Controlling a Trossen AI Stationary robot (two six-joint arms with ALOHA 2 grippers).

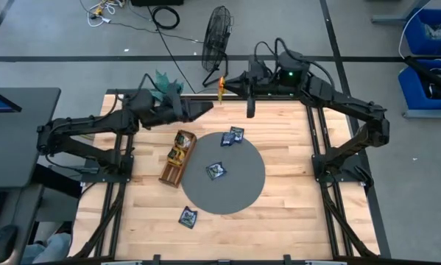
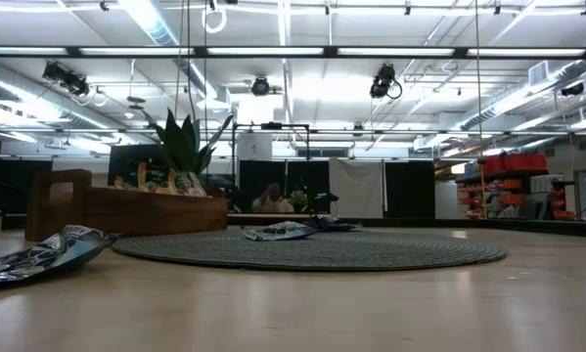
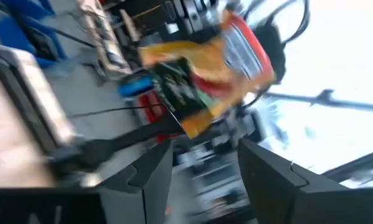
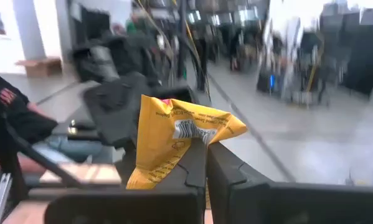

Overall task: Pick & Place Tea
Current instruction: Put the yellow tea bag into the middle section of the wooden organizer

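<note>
My right gripper (image 1: 228, 83) hangs above the table's far edge, shut on a yellow-orange tea sachet (image 1: 221, 89). My left gripper (image 1: 210, 107) is open and points at that sachet from the left, a short way off; in its wrist view the sachet (image 3: 205, 71) shows beyond the spread fingers. Two dark sachets (image 1: 233, 137) and a third (image 1: 216, 171) lie flat on the round grey mat (image 1: 242, 193). Another dark one (image 1: 188, 217) lies on the bare wood near the front. The wooden tray (image 1: 177, 157) holds several sachets. My right gripper pinches the yellow sachet between its two fingers (image 4: 195, 171) at one crumpled edge (image 4: 195, 138). The fingers come level, pointing toward the table's left. The sachet is lifted clear of the table and stands on edge, sticking out past the fingertips.
A fan (image 1: 216, 37) and a green plant (image 1: 163, 82) stand behind the far edge. The tray sits left of the mat. In the low view a dark sachet (image 2: 38, 256) lies in the near left corner. Bare wood lies right of the mat.
</note>
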